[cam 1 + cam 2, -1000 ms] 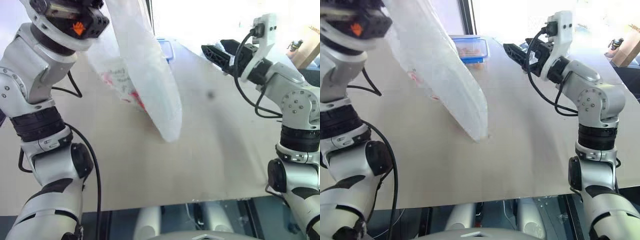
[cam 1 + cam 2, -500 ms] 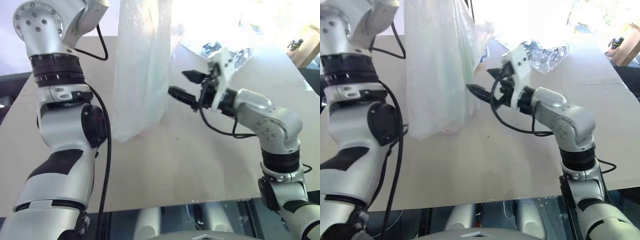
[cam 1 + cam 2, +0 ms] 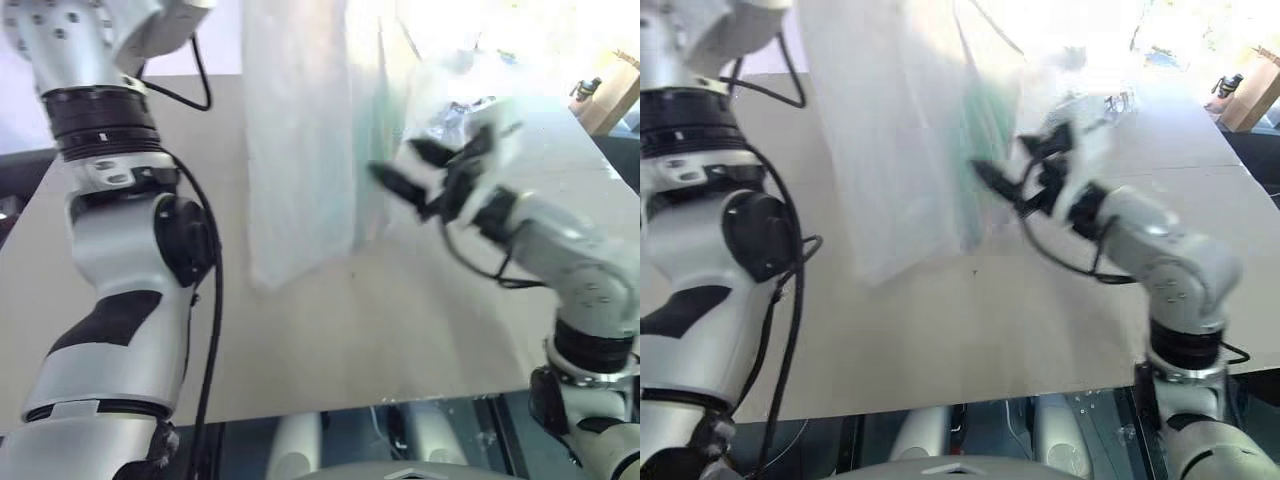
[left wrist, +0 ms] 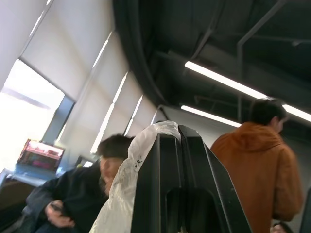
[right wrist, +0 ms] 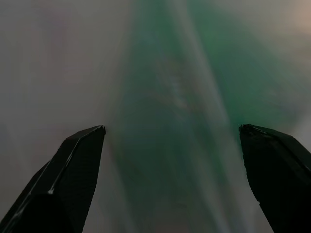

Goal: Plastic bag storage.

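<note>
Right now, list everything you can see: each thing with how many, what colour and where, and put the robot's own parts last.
plastic bag: one, translucent white, hanging over the middle of the table from the left gripper, lower end near the tabletop.
green item: one, green, seen through the bag's right side; cannot tell what it is.
wrapper: one, clear-silvery and crumpled, far right part of the table.
table: one, light beige, under everything.
box: one, brown, beyond the table's far right corner.
people: two, one in orange, one in dark clothes, in the left wrist view.
left gripper: one, black, shut on the bag's top.
right gripper: one, black, open, facing the bag's right side.
</note>
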Controlling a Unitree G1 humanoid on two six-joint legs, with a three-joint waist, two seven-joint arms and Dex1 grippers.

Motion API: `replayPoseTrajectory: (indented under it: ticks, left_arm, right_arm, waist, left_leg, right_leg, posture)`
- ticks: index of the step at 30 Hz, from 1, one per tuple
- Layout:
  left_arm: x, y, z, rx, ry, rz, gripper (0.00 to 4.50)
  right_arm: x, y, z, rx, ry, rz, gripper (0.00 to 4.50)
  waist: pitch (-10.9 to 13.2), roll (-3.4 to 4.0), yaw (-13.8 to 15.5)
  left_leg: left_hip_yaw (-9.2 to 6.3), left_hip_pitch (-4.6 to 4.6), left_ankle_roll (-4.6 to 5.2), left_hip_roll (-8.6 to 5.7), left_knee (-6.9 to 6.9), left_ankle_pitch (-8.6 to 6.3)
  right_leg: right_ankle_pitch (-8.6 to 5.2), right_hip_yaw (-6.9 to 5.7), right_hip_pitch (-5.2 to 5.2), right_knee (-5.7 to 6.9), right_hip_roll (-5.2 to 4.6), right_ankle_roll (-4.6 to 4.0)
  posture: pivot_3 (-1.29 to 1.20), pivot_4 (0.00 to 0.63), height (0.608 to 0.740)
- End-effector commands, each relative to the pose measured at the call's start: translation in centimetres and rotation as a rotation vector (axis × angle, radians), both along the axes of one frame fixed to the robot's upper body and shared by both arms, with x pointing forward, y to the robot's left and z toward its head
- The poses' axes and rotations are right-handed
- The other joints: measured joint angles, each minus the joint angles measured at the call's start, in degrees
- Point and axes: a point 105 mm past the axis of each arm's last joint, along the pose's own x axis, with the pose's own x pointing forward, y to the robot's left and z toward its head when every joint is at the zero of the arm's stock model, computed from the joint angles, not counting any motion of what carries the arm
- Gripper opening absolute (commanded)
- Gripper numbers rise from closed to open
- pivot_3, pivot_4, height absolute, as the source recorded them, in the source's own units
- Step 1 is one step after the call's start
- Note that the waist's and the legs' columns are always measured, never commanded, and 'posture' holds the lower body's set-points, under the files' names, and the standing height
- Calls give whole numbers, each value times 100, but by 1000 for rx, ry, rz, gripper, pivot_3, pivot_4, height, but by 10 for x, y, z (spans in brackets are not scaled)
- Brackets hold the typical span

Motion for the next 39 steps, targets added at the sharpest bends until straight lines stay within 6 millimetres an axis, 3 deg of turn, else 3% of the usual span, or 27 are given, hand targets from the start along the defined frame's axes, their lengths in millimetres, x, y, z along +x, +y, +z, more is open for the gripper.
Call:
replayPoseTrajectory:
  ticks: [1, 5, 9, 12, 16, 18, 20, 26, 31, 35, 39]
  left_arm:
    - [-9, 14, 17, -33, -107, 88, 0]
    - [-3, 32, 5, 38, -129, 203, 0]
    - [-5, 43, -7, 89, -130, 232, 0]
    - [-11, 42, -14, 108, -140, 216, 0]
    - [-23, 41, -24, 134, -156, 162, 0]
    - [-31, 42, -31, 155, -168, 134, 0]
    - [-36, 44, -36, 177, -172, 128, 0]
    - [-49, 42, -57, 245, -181, 103, 0]
    - [-56, 42, -71, 268, -175, 95, 0]
    - [-58, 41, -74, 260, -175, 104, 0]
    - [-59, 46, -73, 229, -163, 103, 0]
  right_arm:
    - [-12, 25, 7, 19, -67, 117, 4451]
    - [-2, -3, 14, 47, -94, 10, 4451]
    - [-14, -38, 29, 71, -137, -37, 4451]
    - [-15, -59, 53, 102, -195, -108, 4451]
    - [21, -90, 86, 101, -227, -349, 4451]
    - [47, -106, 82, 19, -193, -486, 4451]
    - [59, -115, 79, -48, -178, -543, 4451]
    - [72, -119, 73, -95, -111, -527, 4451]
    - [71, -104, 70, 28, 41, -364, 4451]
    - [70, -94, 57, 56, 160, -272, 4451]
    - [68, -86, 59, 121, 195, -192, 2770]
  waist:
    - [1, 1, -10]
    - [1, 1, 4]
    - [1, 0, 80]
    - [1, 0, 77]
    - [2, 2, 20]
    - [1, 3, 5]
    - [1, 3, 13]
    - [1, 3, 19]
    - [1, 3, 19]
    - [1, 3, 32]
    - [1, 3, 30]
  left_leg:
    - [0, -2, -3, 0, 0, 2]
    - [-1, -4, -20, 1, -2, 12]
    - [-6, -5, -21, 2, -2, 12]
    - [-6, -8, -20, 2, 2, 12]
    - [-2, 2, -14, 2, 8, 9]
    - [-1, 16, 3, 4, 8, -2]
    - [2, 25, 3, 3, 7, -2]
    - [12, 22, 5, 2, 11, -3]
    - [10, 24, 5, 4, 11, -3]
    - [9, 25, 5, 4, 12, -3]
    - [10, 25, 5, 3, 14, -3]
  right_leg:
    - [0, 0, -2, -2, 0, 0]
    - [0, -2, -1, -12, 0, 0]
    - [0, -13, 5, -14, -4, 0]
    - [0, -15, 7, -15, -5, 0]
    - [0, -7, 4, 9, -4, 0]
    - [-1, -2, 4, 28, -1, -2]
    - [-2, 3, 5, 40, 0, -3]
    - [-1, 16, 1, 43, -1, -2]
    - [-1, 14, 1, 45, -1, -2]
    - [-1, 13, 2, 49, -1, -3]
    - [-1, 14, 2, 50, -1, -3]
  posture:
    - [0, 150, 740]
    - [0, 150, 740]
    - [0, 150, 740]
    - [0, 150, 740]
    - [0, 150, 740]
    - [0, 150, 740]
    - [0, 150, 740]
    - [0, 150, 740]
    - [0, 150, 740]
    - [0, 150, 740]
    - [0, 150, 740]
